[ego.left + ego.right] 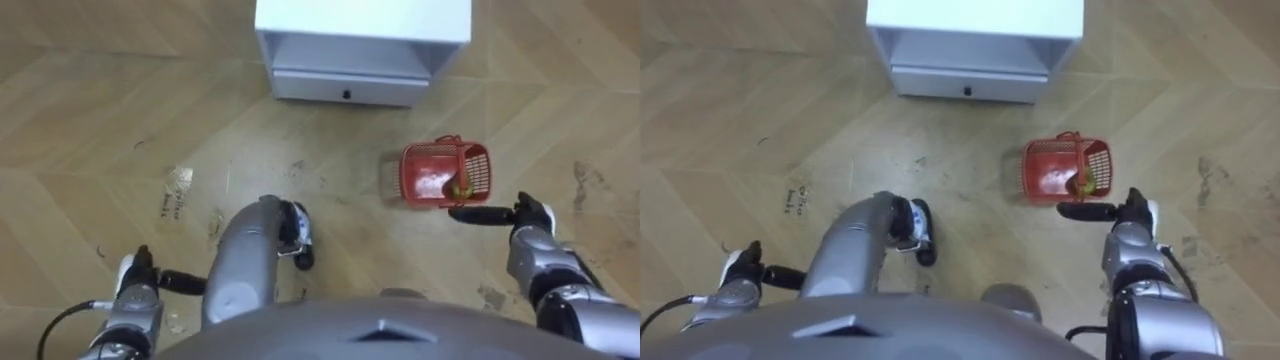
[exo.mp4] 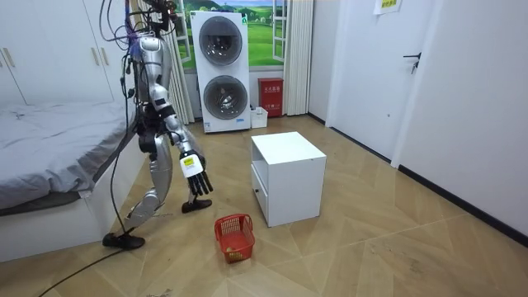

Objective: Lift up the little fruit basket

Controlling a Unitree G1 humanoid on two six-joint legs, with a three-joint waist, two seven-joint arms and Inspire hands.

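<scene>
Left eye view: red fruit basket (image 1: pixel 428 168) on floor, just ahead of right hand (image 1: pixel 528 214), not touching. Hand's fingers straight, thumb pointing left, empty. Basket's long axis runs left–right. Left hand (image 1: pixel 138 272) well apart at lower left, fingers relaxed. Room view: basket lies before white cabinet (image 2: pixel 289 177) — right hand nearer.

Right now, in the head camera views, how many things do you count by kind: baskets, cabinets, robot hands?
Red basket: 1
White cabinet with drawer: 1
Robot hands: 2 (left hand, right hand, both with straight fingers)
Total: 4
</scene>
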